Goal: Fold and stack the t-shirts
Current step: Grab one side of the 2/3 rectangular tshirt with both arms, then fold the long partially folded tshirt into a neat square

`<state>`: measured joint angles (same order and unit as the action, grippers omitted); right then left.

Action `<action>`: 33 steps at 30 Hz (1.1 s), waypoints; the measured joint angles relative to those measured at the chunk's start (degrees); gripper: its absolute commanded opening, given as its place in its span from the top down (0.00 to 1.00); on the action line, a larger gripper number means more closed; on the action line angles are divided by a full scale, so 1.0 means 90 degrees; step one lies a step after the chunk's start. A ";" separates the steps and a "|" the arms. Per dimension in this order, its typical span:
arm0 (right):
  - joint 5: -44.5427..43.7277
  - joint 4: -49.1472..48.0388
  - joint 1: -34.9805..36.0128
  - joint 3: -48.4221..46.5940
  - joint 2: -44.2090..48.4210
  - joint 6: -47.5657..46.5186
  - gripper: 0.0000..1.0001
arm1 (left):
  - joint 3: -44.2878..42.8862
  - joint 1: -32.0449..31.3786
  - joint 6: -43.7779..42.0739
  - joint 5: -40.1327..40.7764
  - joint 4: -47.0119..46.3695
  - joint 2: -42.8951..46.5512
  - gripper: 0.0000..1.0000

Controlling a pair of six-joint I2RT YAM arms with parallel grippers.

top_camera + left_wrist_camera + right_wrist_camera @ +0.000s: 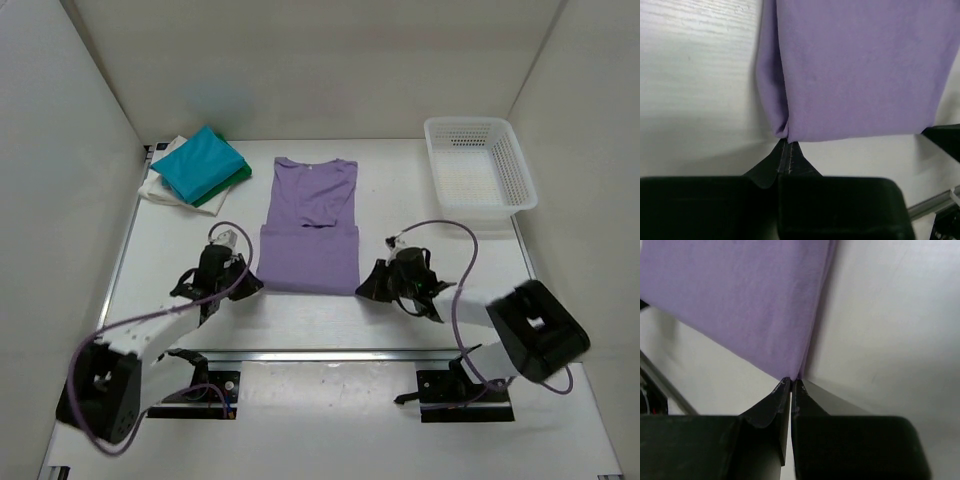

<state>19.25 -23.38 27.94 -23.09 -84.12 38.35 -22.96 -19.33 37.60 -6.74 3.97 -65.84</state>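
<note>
Count: four t-shirts, one basket, two arms.

- The lavender t-shirt [310,225] lies flat mid-table, collar at the far end.
- Three folded ones are stacked far left: teal t-shirt [200,163] on top, dark green t-shirt [232,183] beneath it, white t-shirt [160,188] lowest.
- The white basket [520,175] sits far right, well apart.
- The left gripper [788,142] is pinched tight on the lavender shirt's near left corner.
- The right gripper [791,380] is pinched on its near right corner.
- Cloth bunches at the left tips.
</note>
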 measured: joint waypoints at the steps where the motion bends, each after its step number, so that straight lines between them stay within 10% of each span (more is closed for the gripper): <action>1: -0.0117 0.0153 0.0194 0.0206 0.0347 0.0012 1.00 | 0.0087 -0.0022 -0.0036 0.0010 0.0240 0.0427 1.00; 12: -0.1467 0.3444 0.2630 0.0675 0.4473 0.0549 1.00 | 0.0129 -0.0605 0.0578 -0.0527 0.3266 0.4690 1.00; 22: -0.0061 0.3837 -0.0974 -0.2650 0.1729 -0.0896 1.00 | -0.3160 -0.0117 -0.0078 -0.0313 0.2771 0.0478 1.00; 33: 0.0304 0.3871 -0.1751 -0.6851 -0.2633 -0.1656 1.00 | -0.6705 0.0095 -0.0250 0.0328 0.2091 -0.4381 1.00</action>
<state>21.98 11.46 12.19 -84.75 -107.81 23.44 -83.31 -18.48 35.35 -3.79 22.79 -105.27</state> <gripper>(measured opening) 0.006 0.022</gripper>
